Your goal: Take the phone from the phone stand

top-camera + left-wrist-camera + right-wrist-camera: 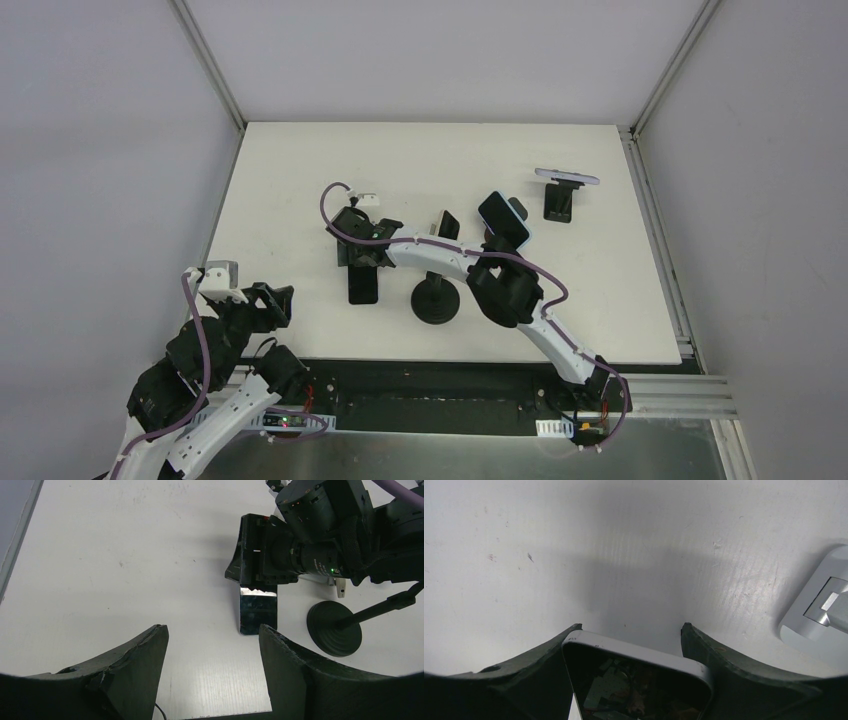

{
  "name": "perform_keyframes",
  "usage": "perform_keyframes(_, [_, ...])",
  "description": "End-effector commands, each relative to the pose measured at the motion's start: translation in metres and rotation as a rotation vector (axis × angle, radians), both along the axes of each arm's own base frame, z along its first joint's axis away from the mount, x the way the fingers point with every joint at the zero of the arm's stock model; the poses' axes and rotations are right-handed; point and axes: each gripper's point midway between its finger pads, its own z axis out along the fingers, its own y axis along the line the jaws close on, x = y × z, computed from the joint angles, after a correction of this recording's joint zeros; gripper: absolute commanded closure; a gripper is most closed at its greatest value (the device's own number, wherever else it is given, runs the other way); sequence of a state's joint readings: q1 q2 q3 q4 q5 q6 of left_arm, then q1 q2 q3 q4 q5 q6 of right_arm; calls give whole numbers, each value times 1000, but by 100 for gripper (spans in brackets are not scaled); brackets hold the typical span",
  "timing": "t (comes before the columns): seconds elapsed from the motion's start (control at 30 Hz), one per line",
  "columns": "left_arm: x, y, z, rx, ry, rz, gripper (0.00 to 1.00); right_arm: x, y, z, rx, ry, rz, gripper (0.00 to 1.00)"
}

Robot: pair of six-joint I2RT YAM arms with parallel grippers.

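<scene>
Right claw [631, 627] wide, pinching phone [634, 680] by its edges at one end only; shallow grip could slip and drop it on the surface [574, 540].

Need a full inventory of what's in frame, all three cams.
table: 1, white, under everything
flat phone: 1, black, lying centre-left
tilted phone: 1, black, pale-blue edge, centre-right
small stand: 1, black, far right
far phone: 1, pale-blue edge, on small stand
round-base stand: 1, black, near centre
left hand: 1, black, open, near-left
right hand: 1, black, shut on flat phone
</scene>
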State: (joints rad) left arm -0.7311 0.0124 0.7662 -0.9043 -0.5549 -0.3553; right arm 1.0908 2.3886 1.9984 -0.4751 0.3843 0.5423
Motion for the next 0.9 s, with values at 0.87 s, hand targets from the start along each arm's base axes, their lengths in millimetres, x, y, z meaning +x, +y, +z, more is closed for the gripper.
perform_keyframes(0.87, [0,5,7,6,-8,26,31,3,-14,32,-36,-55,-2,20])
